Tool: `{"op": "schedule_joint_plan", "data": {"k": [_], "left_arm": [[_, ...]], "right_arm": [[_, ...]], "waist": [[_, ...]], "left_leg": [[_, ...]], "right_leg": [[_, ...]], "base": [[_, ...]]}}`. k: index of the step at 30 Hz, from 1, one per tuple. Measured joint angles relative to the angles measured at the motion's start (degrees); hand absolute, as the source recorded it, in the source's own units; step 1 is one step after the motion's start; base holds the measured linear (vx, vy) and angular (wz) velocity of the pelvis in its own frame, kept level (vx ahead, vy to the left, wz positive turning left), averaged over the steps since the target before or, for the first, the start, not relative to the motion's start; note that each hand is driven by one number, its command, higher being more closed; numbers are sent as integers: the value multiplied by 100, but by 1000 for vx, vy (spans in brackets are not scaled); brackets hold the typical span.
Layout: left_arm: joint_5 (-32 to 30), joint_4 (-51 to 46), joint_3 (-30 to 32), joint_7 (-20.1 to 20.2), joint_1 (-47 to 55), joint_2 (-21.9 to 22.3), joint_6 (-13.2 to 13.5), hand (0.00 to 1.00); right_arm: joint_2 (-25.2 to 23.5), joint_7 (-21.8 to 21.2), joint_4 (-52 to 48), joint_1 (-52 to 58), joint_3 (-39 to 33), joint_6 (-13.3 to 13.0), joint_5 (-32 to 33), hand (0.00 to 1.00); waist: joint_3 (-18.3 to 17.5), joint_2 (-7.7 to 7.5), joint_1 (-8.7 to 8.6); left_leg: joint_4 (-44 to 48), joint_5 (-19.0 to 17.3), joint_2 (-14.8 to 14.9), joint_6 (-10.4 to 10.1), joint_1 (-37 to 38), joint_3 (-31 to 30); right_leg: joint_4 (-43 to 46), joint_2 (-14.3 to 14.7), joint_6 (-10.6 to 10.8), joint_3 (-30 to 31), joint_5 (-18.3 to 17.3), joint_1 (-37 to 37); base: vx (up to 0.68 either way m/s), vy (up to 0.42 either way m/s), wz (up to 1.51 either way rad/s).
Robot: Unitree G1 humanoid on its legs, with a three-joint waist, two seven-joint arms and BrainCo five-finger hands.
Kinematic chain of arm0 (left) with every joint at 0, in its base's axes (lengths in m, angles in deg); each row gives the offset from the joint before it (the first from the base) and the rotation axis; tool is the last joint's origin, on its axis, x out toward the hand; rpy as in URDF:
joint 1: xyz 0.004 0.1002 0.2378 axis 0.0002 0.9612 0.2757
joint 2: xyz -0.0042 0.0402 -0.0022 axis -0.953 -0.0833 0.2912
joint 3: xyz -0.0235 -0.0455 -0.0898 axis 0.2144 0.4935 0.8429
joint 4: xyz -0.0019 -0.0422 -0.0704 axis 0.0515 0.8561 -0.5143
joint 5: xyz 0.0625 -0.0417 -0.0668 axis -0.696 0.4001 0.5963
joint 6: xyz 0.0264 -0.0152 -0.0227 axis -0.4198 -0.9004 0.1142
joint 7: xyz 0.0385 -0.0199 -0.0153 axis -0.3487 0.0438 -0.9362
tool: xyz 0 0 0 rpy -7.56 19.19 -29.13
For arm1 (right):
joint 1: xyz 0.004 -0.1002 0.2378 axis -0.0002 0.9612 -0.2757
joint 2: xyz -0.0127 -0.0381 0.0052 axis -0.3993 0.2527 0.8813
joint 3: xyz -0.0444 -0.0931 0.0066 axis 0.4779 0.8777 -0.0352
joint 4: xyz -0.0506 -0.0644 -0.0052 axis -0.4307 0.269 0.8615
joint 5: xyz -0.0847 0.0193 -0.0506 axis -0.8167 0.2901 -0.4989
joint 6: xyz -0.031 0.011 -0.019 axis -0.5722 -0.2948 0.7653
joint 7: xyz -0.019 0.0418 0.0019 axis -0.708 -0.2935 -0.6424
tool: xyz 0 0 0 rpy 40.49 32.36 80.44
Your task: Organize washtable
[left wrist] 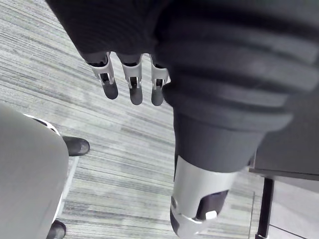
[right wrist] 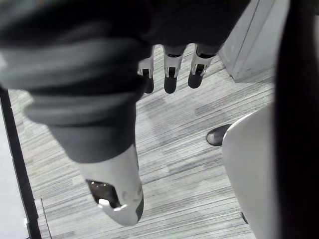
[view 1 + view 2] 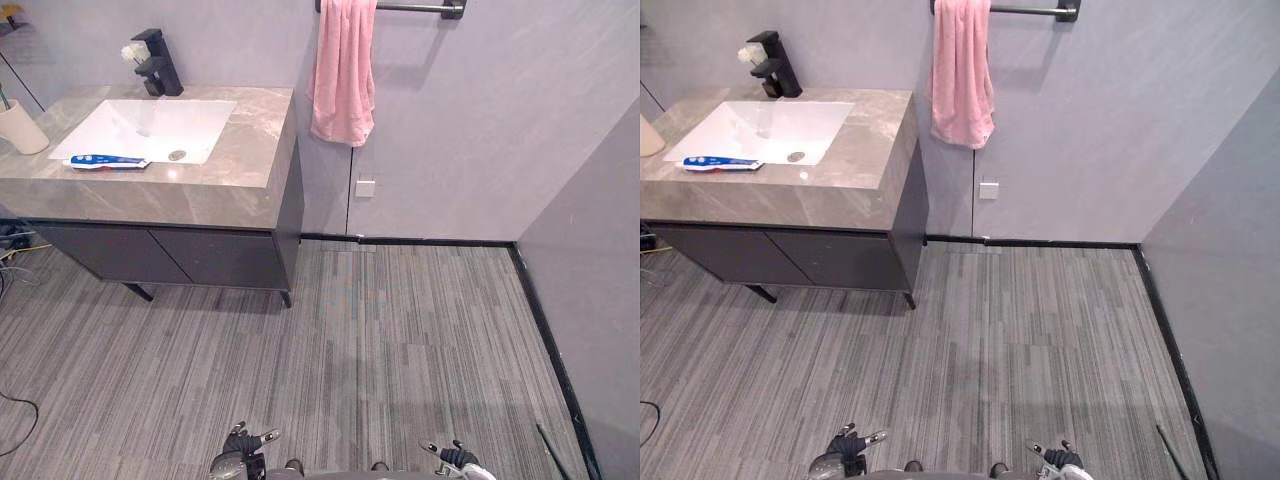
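**Q:** Where does the robot stand, and what are its hands doing?

**A:** It looks down across a grey striped floor (image 3: pixel 400 340). The washtable (image 3: pixel 235 185) is well apart from it, up against the wall on its left. The left hand (image 1: pixel 130 82) and the right hand (image 2: pixel 169 74) both hang low at its sides. Their fingers are straight and loose, with nothing in them.

**Q:** What is on the washtable?

**A:** A white sink (image 3: pixel 150 125) is set into the stone top, with a black tap (image 3: pixel 158 62) behind it. A blue and white tube (image 3: pixel 105 161) lies flat along the front rim of the sink. A pale cup (image 3: pixel 20 128) stands at the far left of the top. Beside the washtable, a pink towel (image 3: pixel 342 70) hangs from a rail (image 3: pixel 415 8) on the wall.

**Q:** What could go wrong from here?

**A:** Nothing has been tidied yet, so the walk over comes first. A poorly judged approach could knock a hand or arm against the corner of the stone top. The tube looks smooth and lies right at the sink's rim. A grip that lands off centre would likely push it into the sink or towards the front edge. The cup stands near the side edge, so a sideways brush could tip it. A pull on the towel could drag it off the rail.
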Motion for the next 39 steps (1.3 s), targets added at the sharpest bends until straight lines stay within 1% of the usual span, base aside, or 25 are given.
{"op": "schedule_joint_plan", "data": {"k": [4, 8, 16, 20, 28, 36, 38, 39], "left_arm": [[-2, 14, -10, 1, -3, -6, -3, 0], [4, 52, -11, 2, -13, -39, -3, 0], [79, 115, 0, -25, -27, -52, -2, 0], [128, 172, 2, -27, -32, -55, -1, 0], [131, 212, 4, -30, -32, -59, 0, 0], [139, 196, 10, -27, -39, -61, 1, 0], [139, 160, 10, -26, -44, -56, 1, 0], [140, 143, 13, -26, -45, -57, 2, 0]], "right_arm": [[4, -2, 1, -13, 0, 0, -4, 0], [11, -12, 6, -16, -2, -1, 18, 0], [47, -20, 136, -20, -15, -3, 394, 0], [73, -20, 169, -21, -29, 1, 462, 0], [113, -24, 178, 7, -59, 1, 625, 0], [115, -31, 151, 7, -83, 0, 667, 0], [110, -34, 127, 9, -86, 0, 667, 0], [105, -34, 101, 13, -87, -1, 669, 0]], "waist": [[9, 4, -2], [7, 7, -5], [0, 8, -3], [-1, 11, -1], [-26, 50, 0], [-33, 47, 21], [-32, 45, 38], [-20, 35, 46]], "left_leg": [[-1, -22, 20, 13, 13, 172], [0, -27, 17, 19, 22, 217], [10, -60, 8, 36, 99, 302], [10, -61, 5, 37, 94, 330], [27, -102, 19, 52, 73, 601], [369, -369, 14, 104, -162, 788], [485, -472, 18, 117, -198, 840], [606, -563, 17, 138, -219, 878]], "right_leg": [[24, 44, -16, 179, 11, -86], [24, 53, -23, 228, 17, -102], [28, 53, -31, 332, 33, -70], [-23, 62, -42, 363, 88, -69], [-14, 149, -58, 685, 165, -270], [153, 132, -19, 894, 139, -509], [365, 120, 22, 909, 43, -623], [629, 102, 45, 932, -77, -732]], "base": [[-19, -20, -20], [-22, -26, -8], [-36, -21, -7], [-52, -31, -5], [-48, -33, -22], [-2, -15, -14], [17, 7, -17], [13, 10, -18]]}}
